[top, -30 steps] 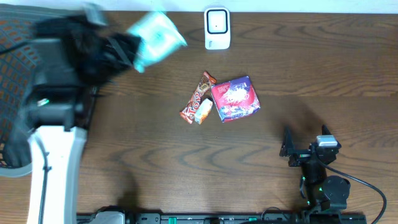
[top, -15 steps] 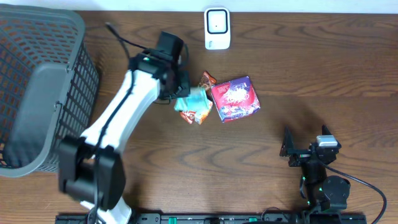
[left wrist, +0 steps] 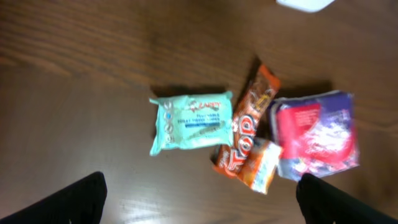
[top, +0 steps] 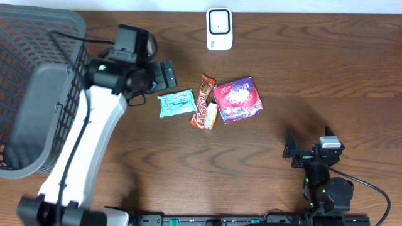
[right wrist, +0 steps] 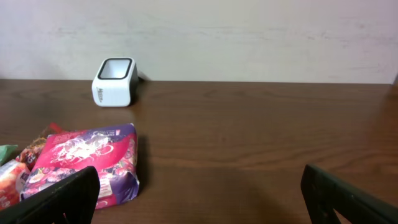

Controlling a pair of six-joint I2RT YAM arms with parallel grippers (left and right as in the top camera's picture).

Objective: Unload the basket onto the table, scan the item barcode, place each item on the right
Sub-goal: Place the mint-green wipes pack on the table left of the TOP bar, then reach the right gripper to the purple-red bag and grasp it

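Though wide-spread and empty, left hand [top: 166,75] and right hand [top: 291,149]; grey basket [top: 38,37], contents unclear.

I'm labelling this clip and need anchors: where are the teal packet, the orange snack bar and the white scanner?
teal packet [top: 177,103]: overhead view, middle of its printed face.
orange snack bar [left wrist: 247,124]: left wrist view, the lettering at mid-wrapper.
white scanner [right wrist: 112,89]: right wrist view, its side wall below the window.
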